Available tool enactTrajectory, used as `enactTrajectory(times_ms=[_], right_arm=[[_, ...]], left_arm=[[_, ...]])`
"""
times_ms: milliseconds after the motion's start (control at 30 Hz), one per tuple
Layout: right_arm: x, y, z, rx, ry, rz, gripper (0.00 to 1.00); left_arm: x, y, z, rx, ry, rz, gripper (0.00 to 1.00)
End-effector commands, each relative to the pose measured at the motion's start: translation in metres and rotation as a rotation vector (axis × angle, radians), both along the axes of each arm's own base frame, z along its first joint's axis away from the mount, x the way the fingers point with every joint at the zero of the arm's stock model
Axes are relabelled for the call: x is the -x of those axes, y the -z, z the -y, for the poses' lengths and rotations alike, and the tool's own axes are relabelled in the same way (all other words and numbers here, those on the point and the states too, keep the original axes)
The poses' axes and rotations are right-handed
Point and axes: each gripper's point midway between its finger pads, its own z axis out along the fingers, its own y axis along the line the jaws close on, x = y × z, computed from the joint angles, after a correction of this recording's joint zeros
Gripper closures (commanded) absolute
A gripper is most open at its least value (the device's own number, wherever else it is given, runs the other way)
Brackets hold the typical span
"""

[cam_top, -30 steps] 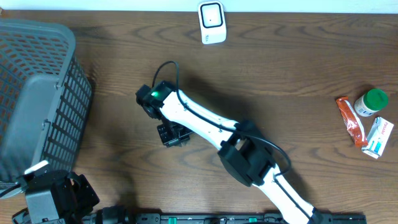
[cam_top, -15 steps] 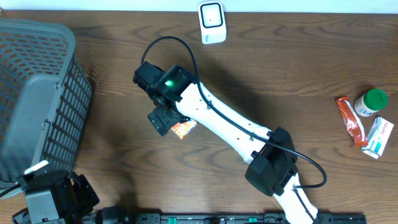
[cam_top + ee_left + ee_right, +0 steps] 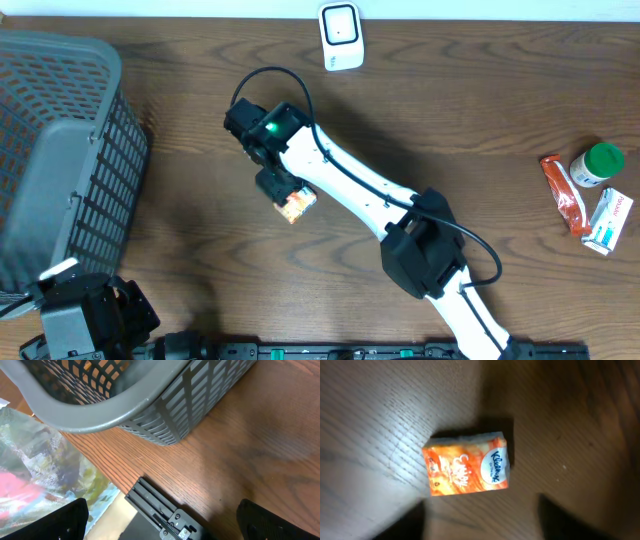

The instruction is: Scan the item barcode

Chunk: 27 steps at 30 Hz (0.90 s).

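The item, a small orange tissue pack (image 3: pixel 297 205), lies flat on the wooden table left of centre. Its printed face is up (image 3: pixel 466 470) and no barcode shows. My right gripper (image 3: pixel 277 186) hovers just above the pack's far-left side. In the right wrist view it (image 3: pixel 482 522) is open, blurred dark fingers wide apart, the pack beyond them and nothing between. A white scanner (image 3: pixel 341 37) stands at the far edge. My left gripper (image 3: pixel 165 522) is open and empty at the near-left corner (image 3: pixel 95 320).
A grey slatted basket (image 3: pixel 60 150) fills the left side, its wall (image 3: pixel 200 400) close above the left gripper. A crinkled plastic bag (image 3: pixel 40 470) lies beside it. At the far right sit a green-capped bottle (image 3: pixel 597 165), an orange sachet (image 3: pixel 566 195) and a white-blue box (image 3: pixel 608 222).
The right gripper has let go of the orange pack, which now lies uncovered on the table. The gripper has drawn back slightly toward the far side. The left arm has not moved.
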Motion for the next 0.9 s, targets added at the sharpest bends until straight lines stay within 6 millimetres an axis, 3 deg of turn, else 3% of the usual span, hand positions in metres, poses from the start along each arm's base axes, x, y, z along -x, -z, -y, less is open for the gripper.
enactTrajectory(times_ms=[0,67,100,367,633,867], right_arm=[[0.003,0.003,-0.004,-0.014,-0.017,-0.015,0.76],[0.001,0.004,-0.005,-0.017,-0.014,-0.013,0.96],[0.000,0.004,-0.004,-0.017,-0.007,-0.014,0.99],[0.001,0.016,0.000,-0.008,0.018,-0.023,0.99],[0.011,0.058,0.011,0.027,0.038,-0.054,0.99],[0.010,0.066,0.016,0.036,0.052,-0.053,0.99]], left_arm=[[0.001,-0.001,-0.001,-0.008,-0.009,0.005,0.05],[0.001,-0.001,-0.001,-0.008,-0.009,0.006,0.05],[0.001,-0.001,-0.001,-0.008,-0.009,0.005,0.05],[0.001,-0.001,-0.001,-0.008,-0.009,0.005,0.05],[0.001,-0.001,-0.001,-0.008,-0.009,0.005,0.05],[0.001,-0.001,-0.001,-0.008,-0.009,0.005,0.05]])
